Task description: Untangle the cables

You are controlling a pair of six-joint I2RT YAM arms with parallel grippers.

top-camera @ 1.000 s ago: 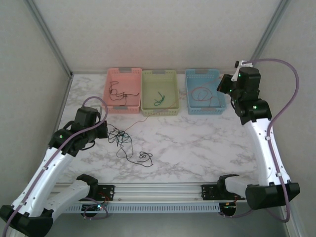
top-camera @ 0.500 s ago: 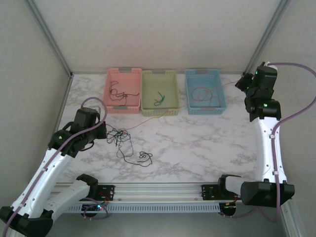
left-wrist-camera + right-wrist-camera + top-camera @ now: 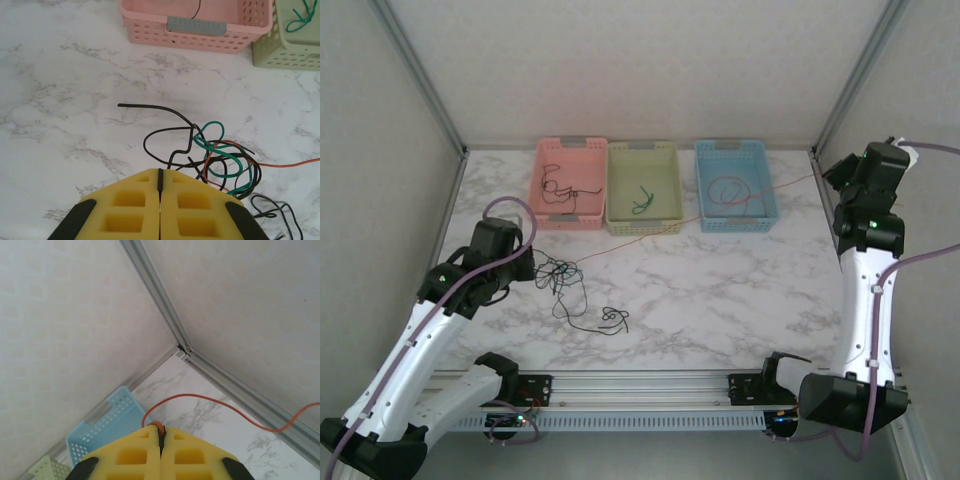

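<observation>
right pincer [image 3: 160,431] moved outward, gripping orange cable [image 3: 190,395] | across blue basket [image 3: 740,222] | left pincer [image 3: 160,174] clenched

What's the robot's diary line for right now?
left gripper: shut | right gripper: shut on orange cable, stretched tight | tangle: on table

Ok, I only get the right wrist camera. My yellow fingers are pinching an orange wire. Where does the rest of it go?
Observer: On the top camera, the orange cable runs in a straight line from your right gripper across the table into a tangle on the left side.
Operator: Is anything holding that tangle?
Observer: The left gripper is shut right at its edge. I can't tell whether it pinches a strand.
Operator: What colours are in it?
Observer: Its strands are black, green and orange, looped together.
</observation>
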